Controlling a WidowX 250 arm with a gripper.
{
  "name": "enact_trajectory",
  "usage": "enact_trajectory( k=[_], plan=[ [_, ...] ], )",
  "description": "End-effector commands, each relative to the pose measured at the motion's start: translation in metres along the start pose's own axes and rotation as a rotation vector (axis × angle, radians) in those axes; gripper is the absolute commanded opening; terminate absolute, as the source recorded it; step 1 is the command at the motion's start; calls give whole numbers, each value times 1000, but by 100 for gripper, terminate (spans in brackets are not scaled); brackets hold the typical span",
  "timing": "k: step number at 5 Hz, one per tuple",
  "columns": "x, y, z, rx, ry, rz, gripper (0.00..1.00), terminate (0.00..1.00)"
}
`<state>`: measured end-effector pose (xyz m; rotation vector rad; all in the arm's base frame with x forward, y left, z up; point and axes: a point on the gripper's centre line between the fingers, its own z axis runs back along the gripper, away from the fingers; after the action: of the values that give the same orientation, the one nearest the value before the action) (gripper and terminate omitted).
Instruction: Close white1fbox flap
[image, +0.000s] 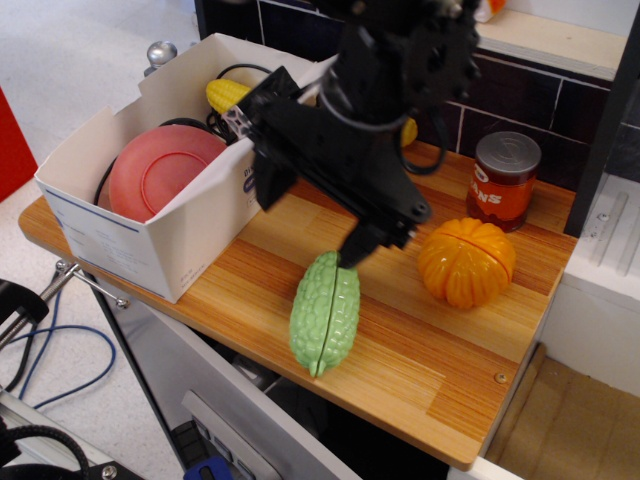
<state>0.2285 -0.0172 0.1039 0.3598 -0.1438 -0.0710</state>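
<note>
Gripper (312, 222) spread wide, holding nothing, pressed against the flap (222, 200) on the white1fbox (120, 235) side facing the green gourd (325, 312); flap raised roughly upright, box top open over red plate (160, 170), folding it down over the opening still left

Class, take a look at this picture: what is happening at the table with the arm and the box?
A black robot arm's gripper is pressed against the flap of the white box, which stands raised along the box's right side, not yet folded over the top. Inside the box lie a red plate and a corn cob. On the wooden table sit a green gourd, an orange pumpkin and a can.
</note>
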Motion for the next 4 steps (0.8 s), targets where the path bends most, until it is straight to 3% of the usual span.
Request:
enact_trajectory(
  k=[1,3,4],
  plan=[
    [5,29,22,87,-74,-38,100,0],
    [3,68,-1,82,-145,-114,100,0],
    [6,92,-13,30,-129,-147,100,0]
  ],
)
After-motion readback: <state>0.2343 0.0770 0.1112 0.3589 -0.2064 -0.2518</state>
